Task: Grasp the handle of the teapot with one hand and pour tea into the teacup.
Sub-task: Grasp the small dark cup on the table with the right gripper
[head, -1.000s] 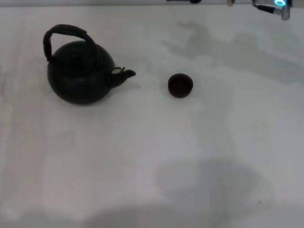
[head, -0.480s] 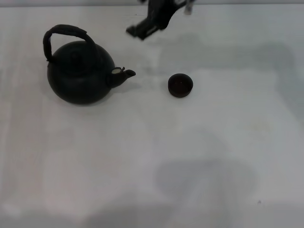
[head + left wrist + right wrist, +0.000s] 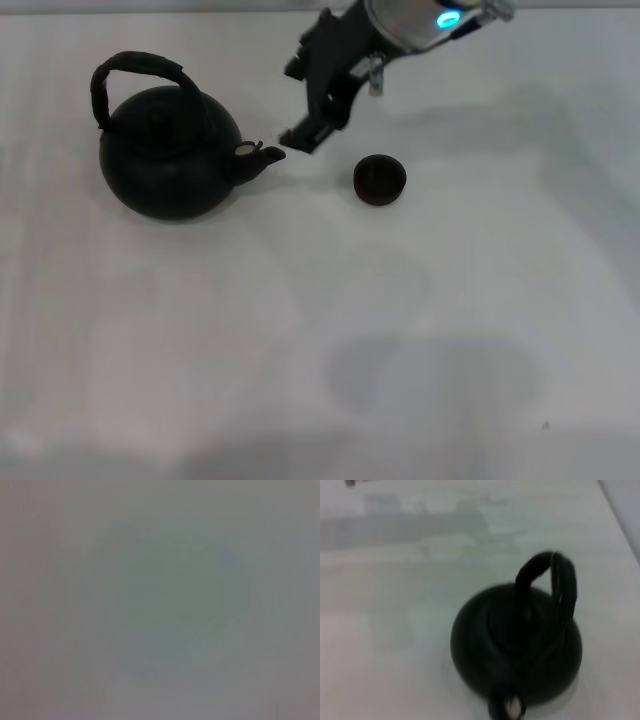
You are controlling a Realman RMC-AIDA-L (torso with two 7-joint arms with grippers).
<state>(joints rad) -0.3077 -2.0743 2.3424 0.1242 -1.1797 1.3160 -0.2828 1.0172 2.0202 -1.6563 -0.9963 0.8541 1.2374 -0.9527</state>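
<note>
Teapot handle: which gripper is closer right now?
Right. The right gripper hovers open past the spout, between the teapot and the teacup, not touching the handle. The left gripper is out of view.

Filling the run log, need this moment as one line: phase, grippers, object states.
phase: approach | right gripper: open, above table between teapot spout and teacup, holding nothing | handle: ungrasped | left gripper: not in view | teacup: upright on table
</note>
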